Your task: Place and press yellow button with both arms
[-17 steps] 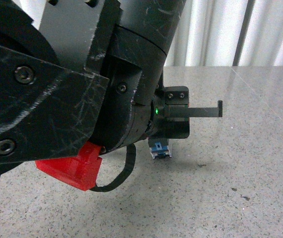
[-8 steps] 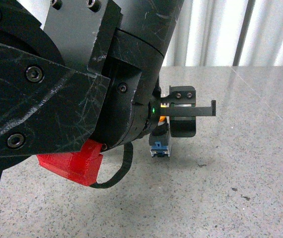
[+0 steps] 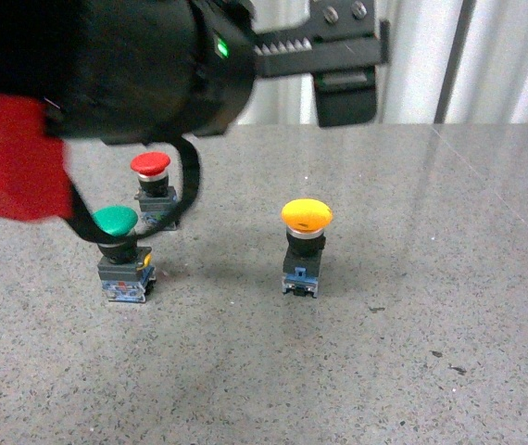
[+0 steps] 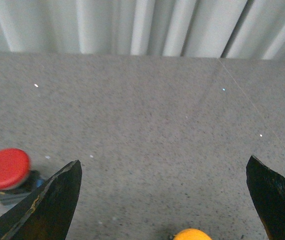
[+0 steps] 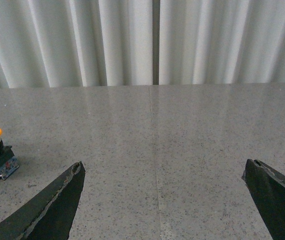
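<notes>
Plainly upright: yellow button [image 3: 304,243], glossy cap (blue-grey base).

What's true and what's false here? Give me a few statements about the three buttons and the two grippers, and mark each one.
1. The yellow button stands upright on the table. True.
2. The left gripper is shut on the yellow button. False: it is open and holds nothing.
3. In the front view, the green button stands nearer the camera than the red button. True.
4. The right gripper holds the red button. False: it is open and empty.
5. The yellow button touches the green button. False: they stand apart, with bare table between them.
</notes>
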